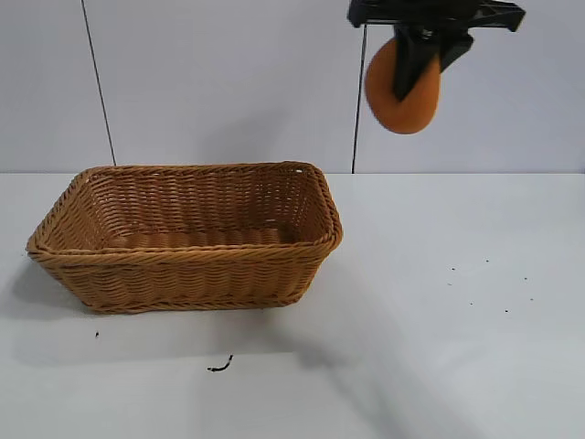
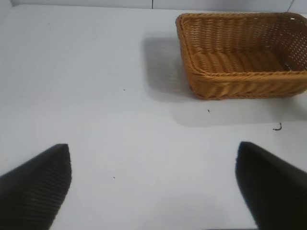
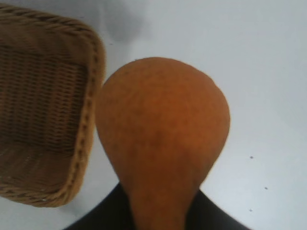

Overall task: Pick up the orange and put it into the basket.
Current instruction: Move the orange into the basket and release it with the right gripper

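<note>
My right gripper (image 1: 413,78) is shut on the orange (image 1: 402,99) and holds it high above the table, to the right of the basket (image 1: 187,261) and beyond its right end. In the right wrist view the orange (image 3: 163,139) hangs broad end down over bare table beside the basket's rim (image 3: 88,120). The tan wicker basket has nothing in it and stands at the left of the table. It also shows in the left wrist view (image 2: 240,86). My left gripper (image 2: 153,182) is open and empty over bare table, well away from the basket.
The white table (image 1: 457,320) has a small dark scrap (image 1: 219,366) in front of the basket and a few dark specks (image 1: 484,283) at the right. A dark cable (image 1: 99,82) runs down the back wall.
</note>
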{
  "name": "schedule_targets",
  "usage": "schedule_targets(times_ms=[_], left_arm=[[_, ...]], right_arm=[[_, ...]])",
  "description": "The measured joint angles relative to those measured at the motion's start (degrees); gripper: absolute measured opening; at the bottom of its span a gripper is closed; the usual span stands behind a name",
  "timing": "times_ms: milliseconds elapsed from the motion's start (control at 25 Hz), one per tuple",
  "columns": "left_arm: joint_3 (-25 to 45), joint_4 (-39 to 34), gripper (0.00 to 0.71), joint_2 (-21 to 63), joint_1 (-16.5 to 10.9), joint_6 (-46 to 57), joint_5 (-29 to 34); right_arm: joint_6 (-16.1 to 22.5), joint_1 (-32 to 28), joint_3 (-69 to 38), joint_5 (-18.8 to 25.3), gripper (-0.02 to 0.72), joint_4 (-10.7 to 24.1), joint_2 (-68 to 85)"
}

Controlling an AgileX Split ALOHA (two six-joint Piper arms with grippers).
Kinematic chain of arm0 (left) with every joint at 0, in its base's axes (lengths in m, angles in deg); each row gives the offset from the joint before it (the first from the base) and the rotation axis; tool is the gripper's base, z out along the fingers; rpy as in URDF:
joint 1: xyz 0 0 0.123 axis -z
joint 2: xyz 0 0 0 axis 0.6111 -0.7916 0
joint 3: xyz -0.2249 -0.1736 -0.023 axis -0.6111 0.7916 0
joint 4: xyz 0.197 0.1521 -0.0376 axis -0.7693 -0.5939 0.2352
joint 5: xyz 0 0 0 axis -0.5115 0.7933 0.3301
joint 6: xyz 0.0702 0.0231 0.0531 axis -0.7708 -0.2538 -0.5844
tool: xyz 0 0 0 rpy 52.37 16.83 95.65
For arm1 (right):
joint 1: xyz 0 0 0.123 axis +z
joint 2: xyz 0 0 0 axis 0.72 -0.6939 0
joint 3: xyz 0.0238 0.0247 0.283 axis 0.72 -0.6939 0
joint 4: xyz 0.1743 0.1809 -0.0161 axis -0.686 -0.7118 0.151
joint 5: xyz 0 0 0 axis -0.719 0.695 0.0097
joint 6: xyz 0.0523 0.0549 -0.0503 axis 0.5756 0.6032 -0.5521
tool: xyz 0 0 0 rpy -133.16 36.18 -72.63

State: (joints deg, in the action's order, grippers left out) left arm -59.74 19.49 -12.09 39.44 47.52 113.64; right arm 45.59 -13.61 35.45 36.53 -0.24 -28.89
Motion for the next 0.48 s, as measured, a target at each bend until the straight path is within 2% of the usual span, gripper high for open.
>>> schedule_targets(times_ms=[120, 320, 480], left_arm=[[0.0, 0.0, 0.666, 0.0, 0.0, 0.0, 0.0], [0.0, 0.0, 0.666, 0.0, 0.0, 0.0, 0.0], [0.0, 0.0, 0.666, 0.0, 0.0, 0.0, 0.0]], right_arm=[[1.1, 3.5, 0.1, -3.2, 0.055, -0.3, -3.7], [3.5, 5.1, 0.1, -12.0, 0.055, -0.5, -10.5], [5.4, 5.1, 0.1, -14.1, 0.055, -0.5, -14.2]])
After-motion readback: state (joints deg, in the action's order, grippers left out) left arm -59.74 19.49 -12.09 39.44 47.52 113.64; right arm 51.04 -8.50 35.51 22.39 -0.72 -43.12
